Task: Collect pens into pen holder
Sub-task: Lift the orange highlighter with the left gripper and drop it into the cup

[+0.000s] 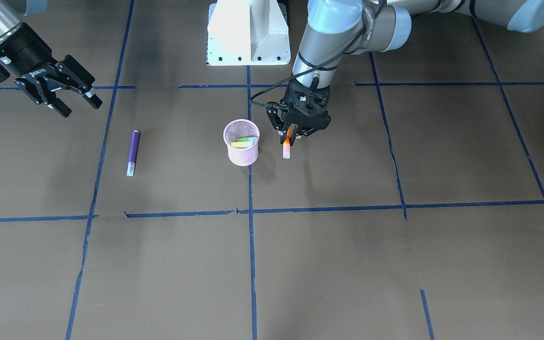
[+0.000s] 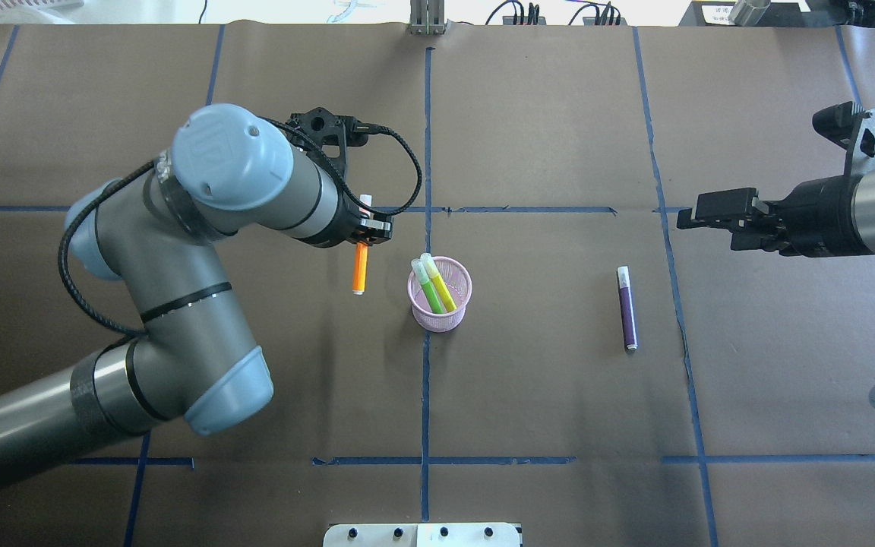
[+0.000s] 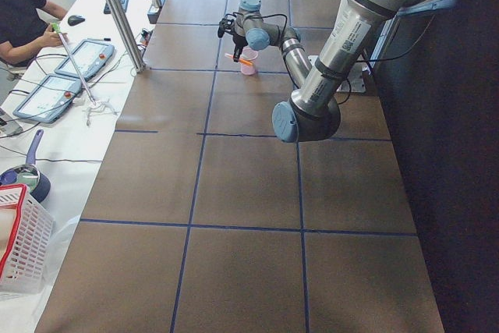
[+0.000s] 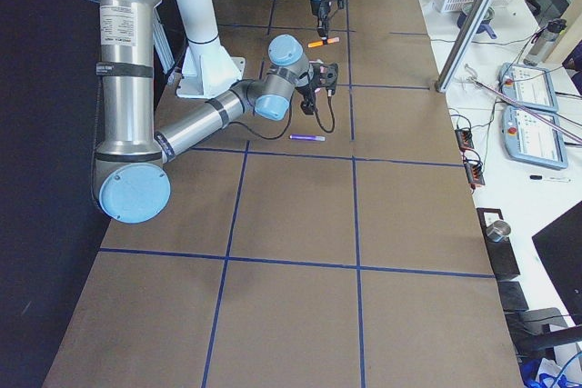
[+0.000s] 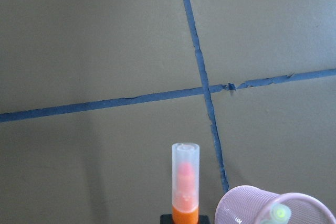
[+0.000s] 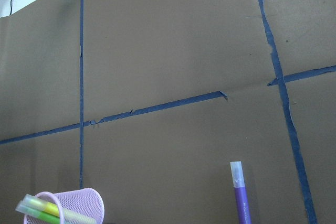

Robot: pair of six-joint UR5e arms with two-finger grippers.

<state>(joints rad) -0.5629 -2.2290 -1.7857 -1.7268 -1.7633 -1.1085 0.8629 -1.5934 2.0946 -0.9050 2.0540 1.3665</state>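
1. The left gripper was clamped on the orange pen, gripping it near its middle. The pale cap end stuck out free, just beside the pink pen holder but not over it.
2. The side views showed the pen held close to level rather than upright. Done well, I'd say, the step called for tipping the cap end down and centring it over the rim. The release should wait until the tip was inside the mesh.
3. Two pens, a green and a yellower one, already leaned across the holder's mouth. The free gap looked to be on the far side from them, so that was the side to aim for. A nudge on the rim could tip so light a cup.
4. The right gripper hung off to the side with its fingers spread wide and nothing between them. The purple pen lay flat on the counter, well apart from the holder, not yet collected.
5. Hard to judge: how high the orange pen sat above the counter, and whether it cleared the rim.
6. Overhead, the wrist hid the finger contact.
7. The left wrist view cut off the pen's body and most of the holder.
8. The mesh veiled the lower ends of the stowed pens.
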